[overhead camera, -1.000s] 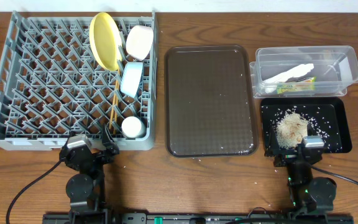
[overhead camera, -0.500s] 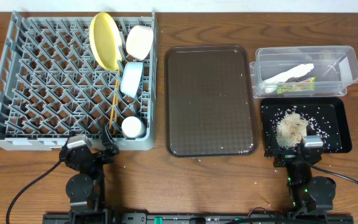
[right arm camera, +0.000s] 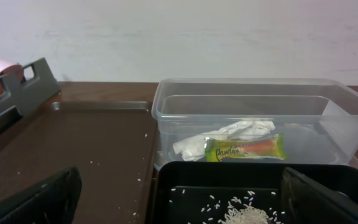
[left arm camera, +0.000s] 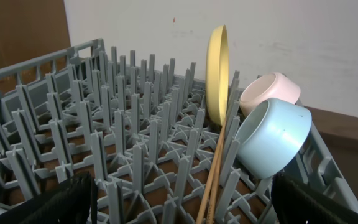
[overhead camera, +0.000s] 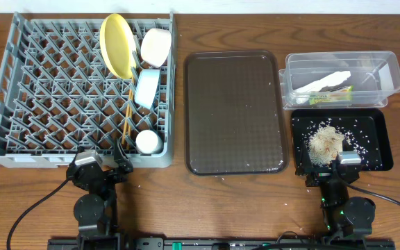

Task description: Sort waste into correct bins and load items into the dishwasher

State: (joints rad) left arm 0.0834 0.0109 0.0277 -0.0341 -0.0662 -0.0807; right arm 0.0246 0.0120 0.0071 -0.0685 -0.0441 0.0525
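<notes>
While both arms are hanging back at the near edge of the table [overhead camera: 186, 201], the task is looking all but finished. The grey dish rack [overhead camera: 47, 90] is sitting directly ahead of the left gripper [overhead camera: 99, 165], whose jaws are standing wide and gripping nothing. The brown serving tray [overhead camera: 235, 111] is lying between the two grippers, ahead and to the left of the right gripper [overhead camera: 335, 170], which is likewise spread and carrying nothing. Only a few pale specks [right arm camera: 145, 134] are showing on that tray, and clearing them is probably all that is left. Just in front of the right gripper the black tray [overhead camera: 382, 158] is resting, with the clear tub [overhead camera: 339, 55] right beyond it. In the rack, ahead and to the right of the left gripper, the yellow plate [overhead camera: 117, 45] is standing on edge at the far side. The white bowl [overhead camera: 155, 46] is tilting beside it, and the light blue bowl [overhead camera: 147, 88] is leaning on its side nearer in. The wooden chopsticks [overhead camera: 127, 114] are slanting from the plate toward the gripper, and the small white cup [overhead camera: 148, 142] is sitting closest. The white crumpled tissue [right arm camera: 222, 135] and the green-and-orange wrapper [right arm camera: 246, 149] are lying together in the tub, while the rice crumbs [overhead camera: 325, 142] are sitting heaped and scattered in the black tray.
</notes>
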